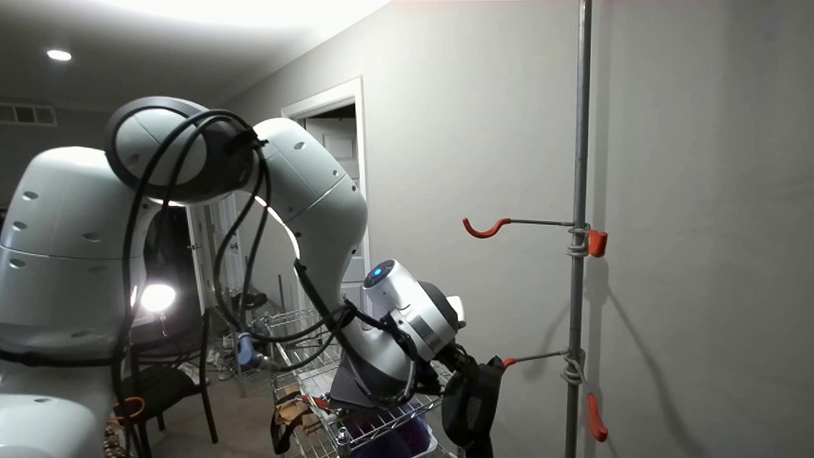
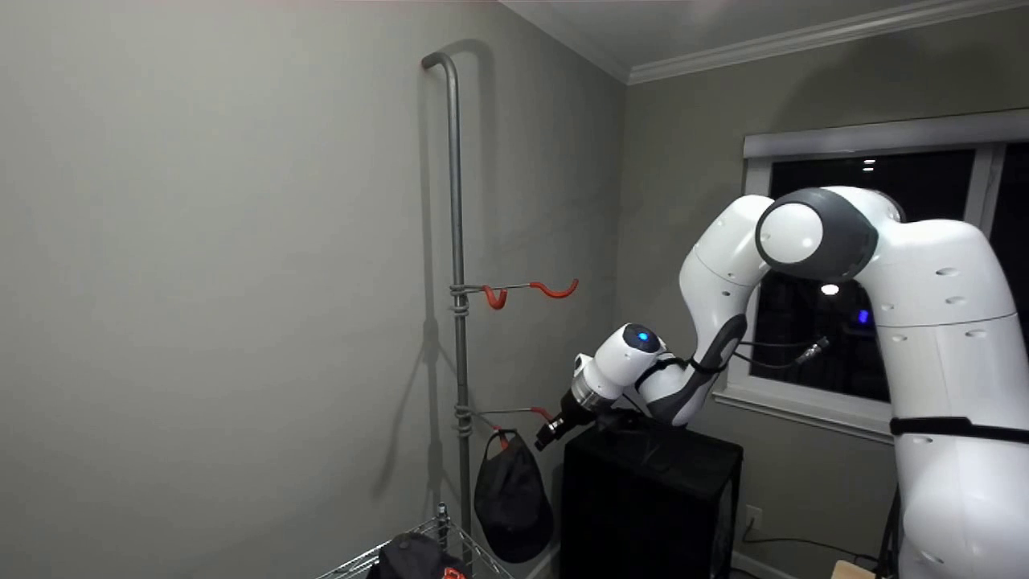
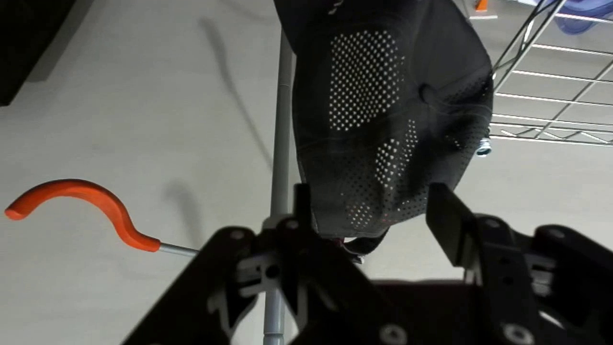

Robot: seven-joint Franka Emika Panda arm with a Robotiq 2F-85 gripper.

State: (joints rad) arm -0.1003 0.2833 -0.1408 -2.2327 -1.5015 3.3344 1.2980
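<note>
A black cap with perforated panels [image 3: 364, 81] hangs by its strap from the lower red-tipped hook [image 2: 504, 441] on a metal pole [image 2: 458, 241]. My gripper [image 3: 369, 201] stands open, its fingers apart on either side of the cap's lower part in the wrist view. Nothing is pinched between the fingers [image 3: 446, 218]; whether one brushes the cloth I cannot tell. In an exterior view the gripper [image 2: 543, 441] sits just beside the cap [image 2: 514, 503], angled down toward it. Elsewhere the cap [image 1: 472, 404] overlaps the gripper and hides its fingertips.
Upper red hooks [image 2: 555, 291] stick out from the pole above the gripper. Below stands a wire rack [image 1: 381, 426], with another dark cap [image 2: 414, 556] on it. A black box-like cabinet [image 2: 643, 498] stands beneath the arm, near the window [image 2: 868, 273].
</note>
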